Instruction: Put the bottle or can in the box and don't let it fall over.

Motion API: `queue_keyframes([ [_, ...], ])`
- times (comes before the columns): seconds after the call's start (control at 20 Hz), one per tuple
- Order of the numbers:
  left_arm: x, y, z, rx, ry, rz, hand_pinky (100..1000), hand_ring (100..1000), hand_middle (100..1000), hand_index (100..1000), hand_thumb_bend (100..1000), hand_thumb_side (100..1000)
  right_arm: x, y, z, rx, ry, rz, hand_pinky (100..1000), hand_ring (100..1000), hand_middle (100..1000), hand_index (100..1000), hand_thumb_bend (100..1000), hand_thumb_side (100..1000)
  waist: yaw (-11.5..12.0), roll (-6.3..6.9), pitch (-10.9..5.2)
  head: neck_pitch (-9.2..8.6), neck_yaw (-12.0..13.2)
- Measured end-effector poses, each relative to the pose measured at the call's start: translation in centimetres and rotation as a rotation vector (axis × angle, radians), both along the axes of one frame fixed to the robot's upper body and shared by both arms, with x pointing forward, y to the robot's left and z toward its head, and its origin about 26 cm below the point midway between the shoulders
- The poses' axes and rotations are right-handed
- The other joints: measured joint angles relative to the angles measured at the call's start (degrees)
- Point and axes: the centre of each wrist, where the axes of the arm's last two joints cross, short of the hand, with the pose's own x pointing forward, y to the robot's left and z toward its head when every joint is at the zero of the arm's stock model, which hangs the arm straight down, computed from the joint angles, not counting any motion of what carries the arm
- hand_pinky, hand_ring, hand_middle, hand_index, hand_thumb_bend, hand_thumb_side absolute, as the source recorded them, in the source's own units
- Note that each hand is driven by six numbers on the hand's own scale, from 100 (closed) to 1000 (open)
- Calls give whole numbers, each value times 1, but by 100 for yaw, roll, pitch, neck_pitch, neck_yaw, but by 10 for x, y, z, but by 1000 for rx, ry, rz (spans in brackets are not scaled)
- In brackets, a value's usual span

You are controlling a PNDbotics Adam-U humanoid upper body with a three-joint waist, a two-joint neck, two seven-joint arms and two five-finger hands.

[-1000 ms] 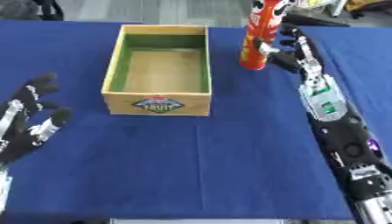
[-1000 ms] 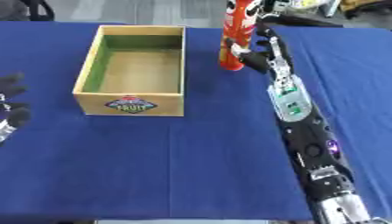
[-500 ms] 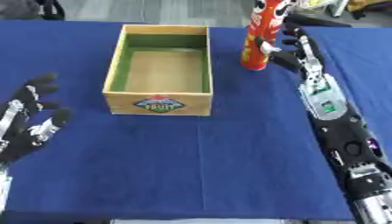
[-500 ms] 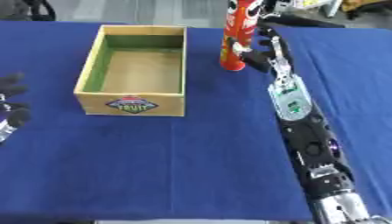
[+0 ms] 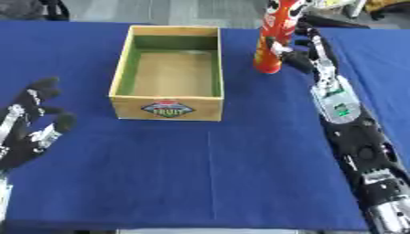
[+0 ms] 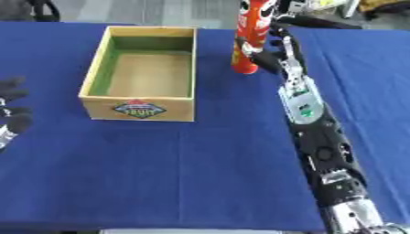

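Note:
A tall red can (image 5: 273,35) stands upright on the blue table, just right of the far right corner of the wooden box (image 5: 125,77). The box has a green inside, holds nothing and bears a "FRUIT" label on its front. My right hand (image 5: 305,51) is at the can's right side, its thumb (image 6: 254,53) on the can's lower part and its fingers open beside it. My left hand (image 5: 30,123) hovers open near the lower left, fingers up, well apart from the box.
The blue cloth (image 5: 208,173) covers the whole table. My right forearm (image 5: 352,137) lies along the right side. Dark chairs and clutter show beyond the far edge.
My right hand's fingers are still open beside the can. The can, the box and my left hand stay where they were.

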Motion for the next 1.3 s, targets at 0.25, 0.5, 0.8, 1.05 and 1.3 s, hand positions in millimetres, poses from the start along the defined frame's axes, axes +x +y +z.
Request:
queue_keyframes([
  [0.25,0,-2,0,-1,1,-5,764,903,926,929,694,698,1,1,-1,2,3,-12,772,873,875,951,532,456,17,16,19,-1,-21],
  [0.5,0,-3,-1,-7,0,-7,764,902,926,929,695,698,1,3,-1,7,5,-24,771,872,874,950,536,455,35,25,24,-2,-39],
  [0.8,1,-3,0,-6,-4,-10,764,902,926,930,694,699,3,3,0,12,3,-38,770,872,873,950,537,455,47,26,25,-4,-48],
  [1.05,1,-4,1,-6,-5,-11,764,901,925,930,694,699,3,4,-1,19,6,-48,769,871,872,949,538,454,67,25,25,-10,-49],
  [1.3,1,-4,1,-6,-6,-12,765,901,925,930,694,699,4,4,1,23,3,-58,767,870,870,948,539,454,80,25,26,-45,-51],
])
